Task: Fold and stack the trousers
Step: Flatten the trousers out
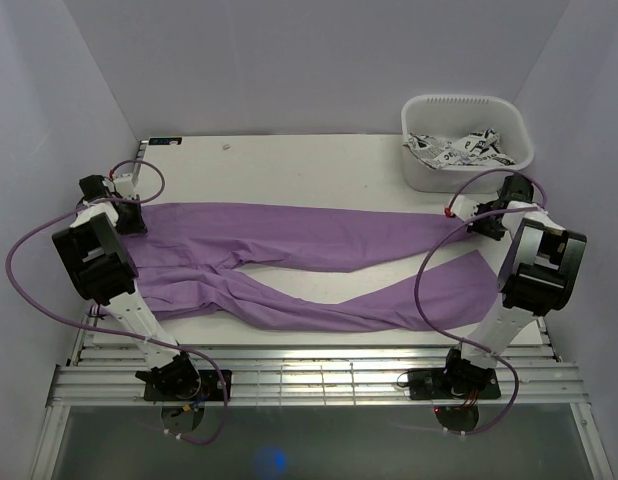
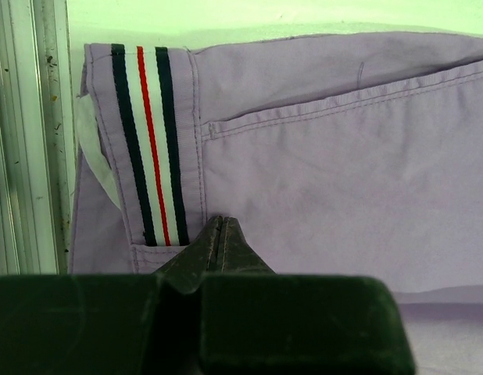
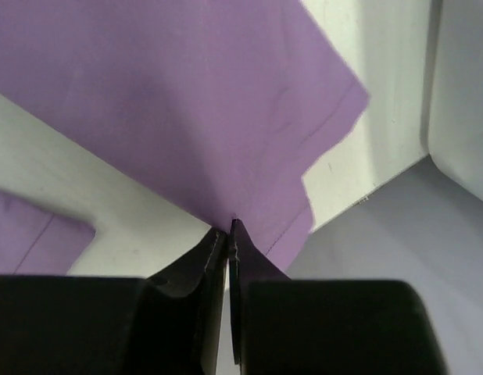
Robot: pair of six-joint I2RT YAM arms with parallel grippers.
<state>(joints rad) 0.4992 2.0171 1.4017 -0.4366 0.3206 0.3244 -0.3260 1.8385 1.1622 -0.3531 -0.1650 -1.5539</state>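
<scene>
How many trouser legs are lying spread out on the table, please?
2. The far leg of the trousers runs right to the right gripper, shut on its hem; the near leg lies in front of it, its hem free. Neither is hidden.

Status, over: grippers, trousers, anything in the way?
Both shut: left gripper on waistband, right gripper on far leg's hem. The trousers spread out, unfolded. A white bin far right, off the cloth.

Lilac-purple trousers (image 1: 289, 235), navy-white-red striped waistband tape (image 2: 152, 148), white surface (image 1: 289, 160), white tub (image 1: 469, 178), black-and-white printed cloth (image 1: 459, 150), my jaws black
</scene>
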